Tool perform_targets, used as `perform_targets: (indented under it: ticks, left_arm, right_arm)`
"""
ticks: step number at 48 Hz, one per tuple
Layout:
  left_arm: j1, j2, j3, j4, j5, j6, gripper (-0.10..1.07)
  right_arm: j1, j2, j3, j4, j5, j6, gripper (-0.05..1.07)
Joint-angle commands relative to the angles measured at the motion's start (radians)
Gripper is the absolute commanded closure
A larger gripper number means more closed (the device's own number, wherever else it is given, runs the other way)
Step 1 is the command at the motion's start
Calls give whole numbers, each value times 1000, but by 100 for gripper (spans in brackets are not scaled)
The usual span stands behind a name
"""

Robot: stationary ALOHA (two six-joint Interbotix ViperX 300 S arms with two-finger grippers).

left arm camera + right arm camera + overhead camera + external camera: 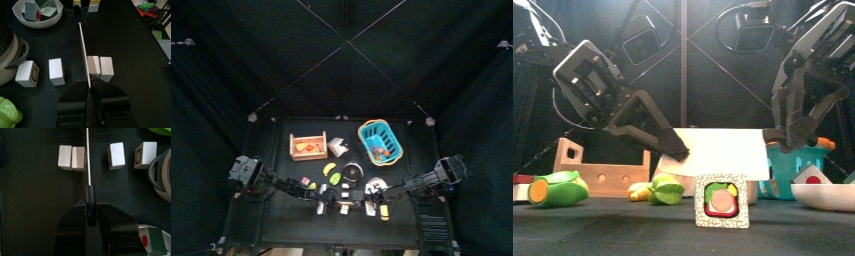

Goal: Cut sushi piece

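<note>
The knife (83,55) is gripped by the left claw (89,90); the right claw is closed on its handle. The sushi piece (722,200), low in the frame's centre, is judged stiff and light.

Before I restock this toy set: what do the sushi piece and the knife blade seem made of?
The sushi piece looks like painted wood: blocky, flat faces, matte colours. The knife blade, held in the left gripper, seems metal: thin, flat, smooth.

Overhead view: dim, black curtains absorbing light, small black table (305,170) brightest at centre. Front view: light from above and ahead; white knife blade (720,146) evenly lit, arms behind soft. Wrist views: white rectangular sushi blocks (56,70) bright and slightly washed against black, edges mildly blurred.
</note>
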Motion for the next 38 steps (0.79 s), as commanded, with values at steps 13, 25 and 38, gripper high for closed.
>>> perform_targets:
  ticks: [13,25,38]
  left_arm:
    - [3,-40,-14,2,-23,0,55]
    - [-17,-28,-12,0,-23,-5,55]
    - [-44,-18,-9,-25,-21,-6,55]
  right_arm:
    - [18,-61,-38,5,-6,2,55]
    - [58,-52,-41,29,-18,2,55]
    - [83,-23,-46,49,-20,2,55]
